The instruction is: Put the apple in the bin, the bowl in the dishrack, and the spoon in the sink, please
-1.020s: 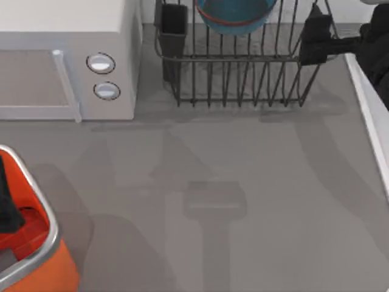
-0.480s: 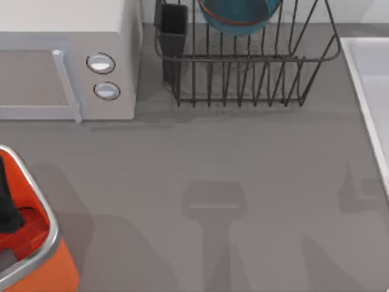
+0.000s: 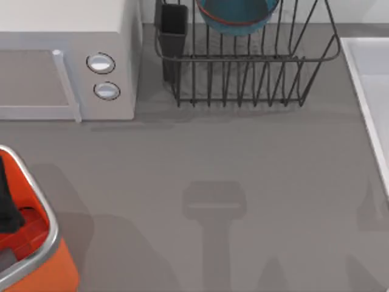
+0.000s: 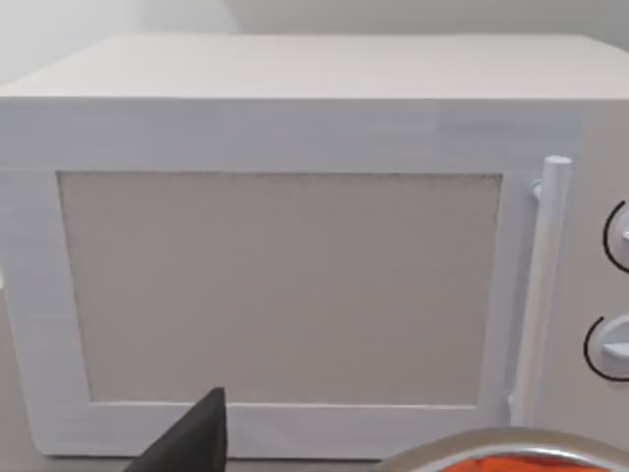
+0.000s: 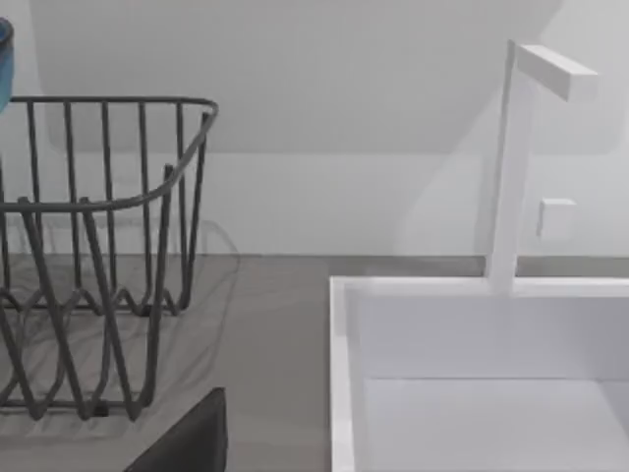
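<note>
Near edge, top view's left: orange bin (image 3: 36,267) with silver rim; left arm's dark form (image 3: 7,204) sits over its opening, whether its fingers are released or clenched cannot be told. Grey tabletop (image 3: 243,170) beyond. Sink (image 3: 368,91) along the right side; the right wrist view faces its basin and faucet (image 5: 516,157). Far side: white microwave (image 3: 67,61), then dishrack (image 3: 243,79) holding the blue bowl (image 3: 234,13).

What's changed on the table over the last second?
The right arm, a second ago by the dishrack's right end above the sink, has pulled out of the top view. The bowl stays in the dishrack; the bin and microwave haven't moved.
</note>
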Controlling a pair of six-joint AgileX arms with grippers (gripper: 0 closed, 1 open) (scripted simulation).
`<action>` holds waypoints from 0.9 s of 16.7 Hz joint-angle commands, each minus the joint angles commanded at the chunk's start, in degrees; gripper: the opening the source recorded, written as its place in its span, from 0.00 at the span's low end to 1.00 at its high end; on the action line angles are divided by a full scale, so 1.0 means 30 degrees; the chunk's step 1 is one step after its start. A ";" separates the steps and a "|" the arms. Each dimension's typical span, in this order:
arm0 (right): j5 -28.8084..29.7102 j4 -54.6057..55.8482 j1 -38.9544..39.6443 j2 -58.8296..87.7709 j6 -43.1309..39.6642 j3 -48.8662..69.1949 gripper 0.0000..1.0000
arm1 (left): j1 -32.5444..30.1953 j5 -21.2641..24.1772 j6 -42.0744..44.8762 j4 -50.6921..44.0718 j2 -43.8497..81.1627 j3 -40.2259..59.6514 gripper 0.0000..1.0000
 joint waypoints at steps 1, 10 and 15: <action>0.0000 -0.0010 -0.0008 -0.0024 0.0000 -0.0009 1.00 | 0.0000 0.0000 0.0000 0.0000 0.0000 0.0000 1.00; -0.0015 -0.1894 -0.0011 0.2118 0.1412 0.1763 1.00 | 0.0000 0.0000 0.0000 0.0000 0.0000 0.0000 1.00; 0.0015 -0.7299 -0.0286 0.9158 0.5061 0.6144 1.00 | 0.0000 0.0000 0.0000 0.0000 0.0000 0.0000 1.00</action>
